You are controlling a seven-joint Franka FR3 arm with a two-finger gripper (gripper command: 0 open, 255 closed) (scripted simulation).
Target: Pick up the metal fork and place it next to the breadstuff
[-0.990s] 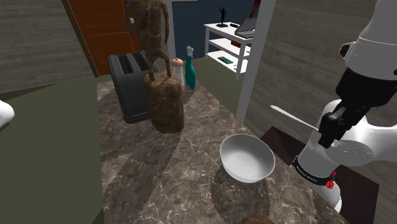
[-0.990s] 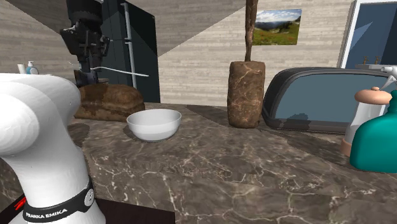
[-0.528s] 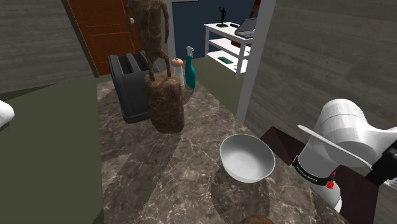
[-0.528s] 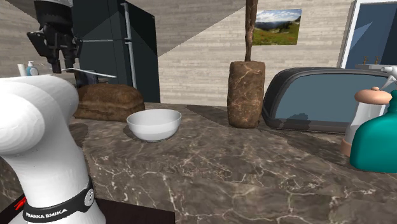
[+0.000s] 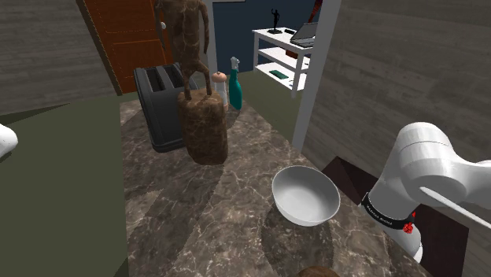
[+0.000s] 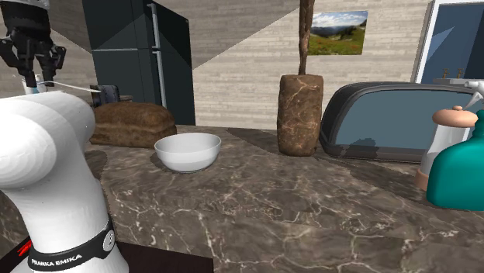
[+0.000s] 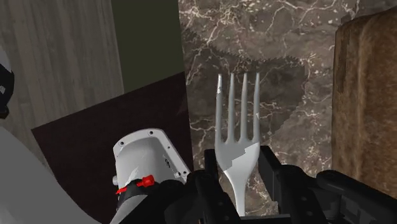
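At the second exterior view's upper left, the tool [image 6: 35, 76] hung high above the tabletop [image 6: 271, 209], pointing down and clenched on the fork [image 6: 74, 87]. The fork lay nearly level in the grasp, with one end projecting toward that view's right. It was in the air, touching nothing but the tool. In that view it sat above and to the left of the brown loaf [image 6: 132, 124].

The loaf rested on the tabletop near a white bowl [image 6: 188, 150]. Further toward that view's right stood a brown stone-patterned block [image 6: 300, 114], then a dark toaster [image 6: 388, 120], then a teal bottle [image 6: 458, 171] at the edge.

In the wrist view, the two fingers [image 7: 277, 178] pressed the fork's neck from both sides. Four tines extended past the fingertips, over the marbled tabletop near its edge. The loaf lay beside the tines, apart from them. The arm's white base [image 7: 143, 159], bearing a red mark, showed on the far side of the fork from the loaf.

In the shoulder view, the bowl sat near the white arm [image 5: 425, 157], with the block and toaster well beyond it.
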